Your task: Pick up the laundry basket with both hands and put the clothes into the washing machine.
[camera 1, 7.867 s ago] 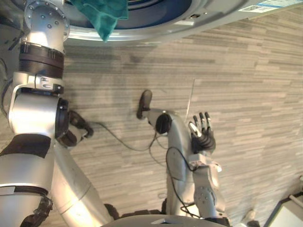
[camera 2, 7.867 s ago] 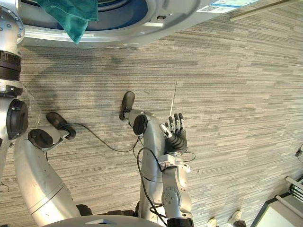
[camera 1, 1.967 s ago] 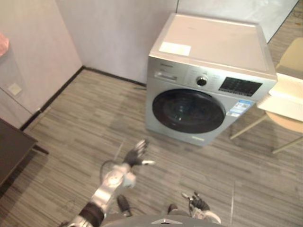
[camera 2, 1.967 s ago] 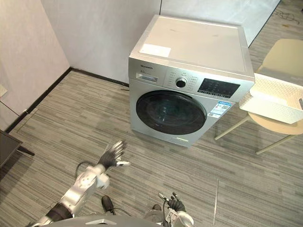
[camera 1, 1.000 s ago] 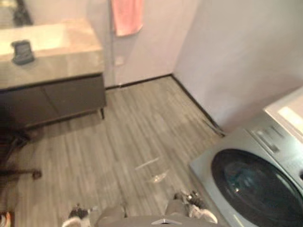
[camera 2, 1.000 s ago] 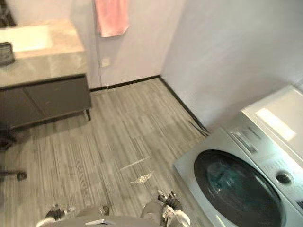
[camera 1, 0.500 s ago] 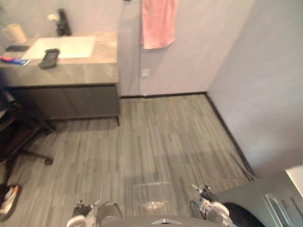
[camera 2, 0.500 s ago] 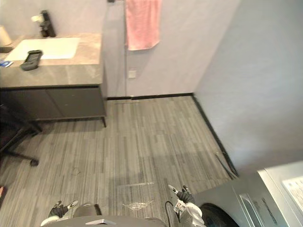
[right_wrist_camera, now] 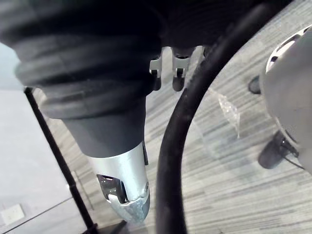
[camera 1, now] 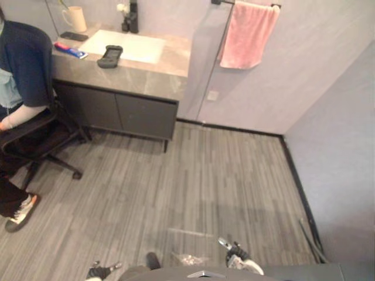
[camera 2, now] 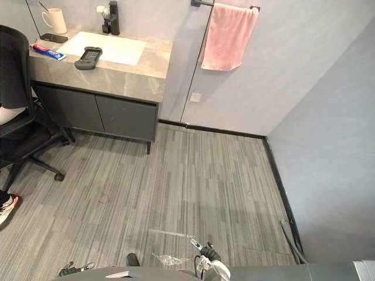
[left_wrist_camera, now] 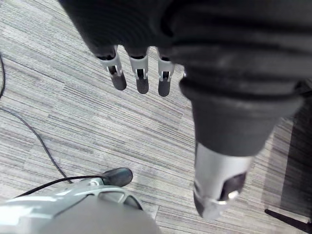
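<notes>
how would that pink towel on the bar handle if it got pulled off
Probably floppy: the towel drapes over the bar in soft folds, so it would sag from any pinch. Likely light, since it looks thin. It should slide off easily; no clip shows.

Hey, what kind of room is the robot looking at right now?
Probably a bathroom: a vanity counter with a white sink set in it, a pink towel hanging from a wall rail, and a mug beside the basin.
</notes>
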You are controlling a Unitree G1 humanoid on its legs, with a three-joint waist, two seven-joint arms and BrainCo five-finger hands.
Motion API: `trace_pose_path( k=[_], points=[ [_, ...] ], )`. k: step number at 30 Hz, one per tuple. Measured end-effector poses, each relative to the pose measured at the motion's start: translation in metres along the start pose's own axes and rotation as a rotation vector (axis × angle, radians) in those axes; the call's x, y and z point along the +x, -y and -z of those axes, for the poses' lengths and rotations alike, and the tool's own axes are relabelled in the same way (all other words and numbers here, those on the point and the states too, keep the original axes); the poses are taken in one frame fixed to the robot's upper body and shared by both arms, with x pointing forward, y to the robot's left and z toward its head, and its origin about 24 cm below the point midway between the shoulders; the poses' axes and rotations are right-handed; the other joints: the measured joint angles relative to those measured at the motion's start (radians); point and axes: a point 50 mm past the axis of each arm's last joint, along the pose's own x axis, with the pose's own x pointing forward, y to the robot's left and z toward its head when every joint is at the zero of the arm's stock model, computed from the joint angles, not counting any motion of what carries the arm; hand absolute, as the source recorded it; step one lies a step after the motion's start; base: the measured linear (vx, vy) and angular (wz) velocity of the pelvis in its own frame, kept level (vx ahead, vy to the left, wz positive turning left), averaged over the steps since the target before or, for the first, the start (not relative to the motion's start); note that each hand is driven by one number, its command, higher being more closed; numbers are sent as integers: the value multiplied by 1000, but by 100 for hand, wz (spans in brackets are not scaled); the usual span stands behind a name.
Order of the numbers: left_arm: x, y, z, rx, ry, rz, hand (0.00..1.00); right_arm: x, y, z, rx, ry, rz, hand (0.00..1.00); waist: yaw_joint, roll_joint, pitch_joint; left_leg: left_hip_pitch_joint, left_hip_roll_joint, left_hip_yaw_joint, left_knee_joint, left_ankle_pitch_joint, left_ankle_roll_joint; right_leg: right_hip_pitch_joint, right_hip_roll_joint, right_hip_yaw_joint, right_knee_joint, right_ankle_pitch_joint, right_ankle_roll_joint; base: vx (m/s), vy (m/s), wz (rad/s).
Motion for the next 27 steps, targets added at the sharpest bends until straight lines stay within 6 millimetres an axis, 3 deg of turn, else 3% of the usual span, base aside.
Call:
trace_pose_path(
  k=[2, 4, 6, 8, 10, 12, 13, 14, 15, 16, 18, 19, 21, 22, 23, 25, 27],
  points=[
    [1, -3, -3, 48, 9, 4, 0, 0, -3, -1, -18, 4, -13, 0, -17, -4, 0, 0, 3, -18, 0, 2, -3, -71, -19, 29, 172, -12, 44, 11, -14, 27],
    [1, -4, -5, 67, 15, 6, 0, 0, -3, -1, -30, 1, -17, 0, -18, -5, 0, 3, 5, -20, 0, 3, -4, -87, -30, 28, 211, -25, 46, -10, -6, 17],
    [2, -1, -8, 71, 24, 11, 0, 1, -3, -4, -40, 5, -18, 0, -10, 0, 1, -5, 6, -19, 0, 3, -5, -114, -101, -14, 250, -79, 16, 3, 6, -3],
    [2, 0, -12, 64, 33, 14, 0, 2, -2, -6, -38, 9, -12, 0, -6, 7, 2, -18, 14, -20, 1, 7, -12, -132, -142, 1, 235, -85, 18, 29, 5, -4],
    [3, 2, -13, 71, 36, 18, 0, 2, -1, -7, -37, 10, -9, 0, -6, 9, 3, -29, 17, -23, 1, 10, -16, -132, -152, 26, 208, -87, 27, 35, -5, 3],
    [3, 5, -15, 75, 41, 28, 0, 2, 0, -7, -41, 7, -7, 0, 2, 15, 4, -46, 18, -23, 0, 4, -58, -85, -138, 100, 65, -68, 90, 7, -20, 8],
    [4, -4, -19, 70, 51, 5, 0, 1, -6, 2, -42, -17, -23, 0, -4, -40, -4, -57, 16, 34, 80, -64, -60, -62, -168, 104, -15, -63, 89, 43, -46, -16],
    [5, -12, -24, 50, 65, -18, 0, 3, -15, -1, -40, -10, -44, 0, 21, -40, 18, -113, 63, 1, 294, -103, 147, -52, -183, 112, -24, -61, 110, 104, -82, -47],
    [5, -17, -19, 30, 43, -41, 0, 4, -15, -2, -61, -15, -47, 0, 27, -36, 19, -114, 81, -17, 346, -173, 19, -40, -176, 125, -61, -59, 120, 78, -138, -62],
    [4, -22, -11, 24, 22, -56, 0, 5, -23, -4, -105, -21, -72, 0, 26, -38, 18, -103, 85, -17, 346, -171, -4, 3, -152, 131, -144, -34, 80, 34, -156, -39],
    [4, -19, -11, 18, 19, -51, 0, 4, -24, 3, -126, -44, -79, 0, 19, -35, 16, -110, 106, -17, 361, -175, -25, 37, -93, 126, -216, 5, 37, -32, -210, -4],
    [4, -15, -10, 9, 16, -43, 0, 4, -24, 3, -142, -48, -80, 0, 16, -25, 15, -138, 132, -21, 411, -191, -39, 49, -59, 116, -253, 42, 37, -26, -228, 3],
    [2, -3, -6, -15, 9, -21, 0, 6, -19, -4, -161, -33, -72, 0, 21, -1, 7, -171, 192, -23, 482, -211, -49, 56, -15, 113, -274, 64, 32, -12, -169, -16],
    [2, -1, -4, -37, 2, -21, 0, 6, -16, -7, -167, -27, -66, 0, 28, 31, 15, -177, 222, -24, 511, -213, -49, 57, 9, 118, -280, 64, 19, -42, -161, -31],
    [1, 0, -2, -42, 0, -21, 0, 6, -14, -11, -174, -17, -60, 0, 29, 36, 11, -180, 250, -29, 540, -211, -48, 63, 31, 125, -282, 58, 7, -47, -211, -24],
    [1, 1, -5, -41, 22, -17, 0, 7, -8, -15, -195, -9, -47, 0, 33, 61, 18, -219, 263, -115, 627, -184, -29, 63, 60, 146, -276, 47, -16, -19, -187, -26],
    [-1, 10, -6, -25, 42, 8, 0, 8, -3, -25, -232, 9, -38, 0, 55, 77, 23, -227, 238, -247, 643, -152, -64, 56, 73, 187, -272, 54, -24, -1, -134, -44]
  ],
)
